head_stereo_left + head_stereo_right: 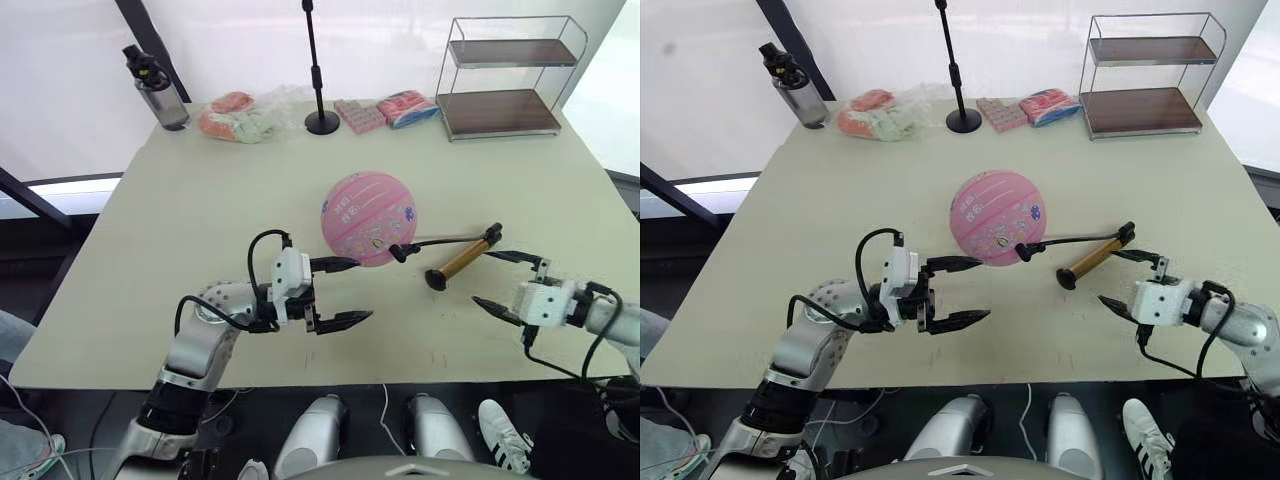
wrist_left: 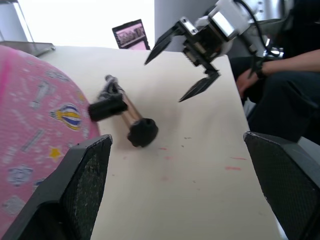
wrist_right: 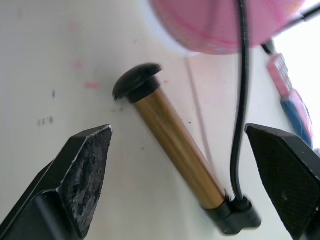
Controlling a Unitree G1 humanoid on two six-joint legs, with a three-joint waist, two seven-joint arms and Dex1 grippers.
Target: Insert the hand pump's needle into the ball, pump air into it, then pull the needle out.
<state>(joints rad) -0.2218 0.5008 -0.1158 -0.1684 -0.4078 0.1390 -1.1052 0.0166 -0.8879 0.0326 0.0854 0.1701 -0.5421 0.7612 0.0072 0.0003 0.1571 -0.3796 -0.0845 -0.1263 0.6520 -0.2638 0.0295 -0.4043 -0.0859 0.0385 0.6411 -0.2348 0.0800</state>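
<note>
The pink ball (image 1: 366,215) with cartoon prints rests at mid-table. Right of it lies the gold hand pump (image 1: 463,257), black knob (image 3: 136,82) toward the table's near edge. Its thin black hose (image 1: 445,240) curves back to a black fitting (image 1: 400,252) pressed against the ball's lower right side; the needle pin itself is hidden. My left gripper (image 1: 350,292) is open just in front of the ball, upper finger close to it. My right gripper (image 1: 482,278) is open just right of the pump, touching nothing, and the left wrist view shows that right gripper (image 2: 185,65) beyond the pump (image 2: 125,115).
Along the far edge stand a grey bottle (image 1: 157,90), bagged snacks (image 1: 235,117), a black stand base (image 1: 322,122), more packets (image 1: 385,108) and a two-tier wire shelf (image 1: 505,80). A seated person (image 2: 280,75) is beyond the table's right side.
</note>
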